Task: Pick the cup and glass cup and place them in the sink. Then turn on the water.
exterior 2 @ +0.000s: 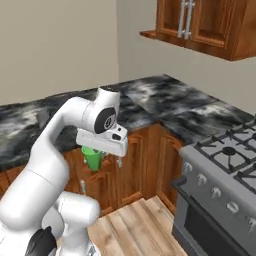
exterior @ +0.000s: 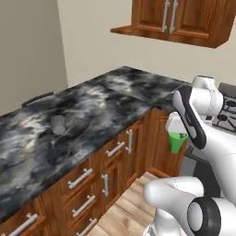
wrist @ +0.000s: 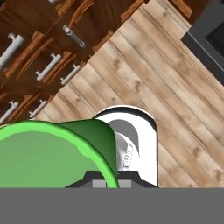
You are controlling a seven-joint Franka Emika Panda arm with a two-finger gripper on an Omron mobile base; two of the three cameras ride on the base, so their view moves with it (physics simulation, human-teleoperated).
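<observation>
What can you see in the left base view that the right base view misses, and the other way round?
Left base view: the glass cup standing on the dark counter, more clearly visible. Right base view: the stove with its burners and a row of knobs, seen more fully. Both: the green cup held by the shut gripper out in front of the wooden drawers, above the floor.

Marble counter point(exterior: 115, 99), wooden cabinets point(exterior: 115, 161), apparently a stove point(exterior 2: 227, 165).

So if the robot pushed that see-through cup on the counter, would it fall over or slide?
The glass cup stands upright on the smooth, polished-looking counter, so a low push would probably slide it. A push near its rim might tip it, and being round, it would likely roll then. It looks small, so probably light.
</observation>
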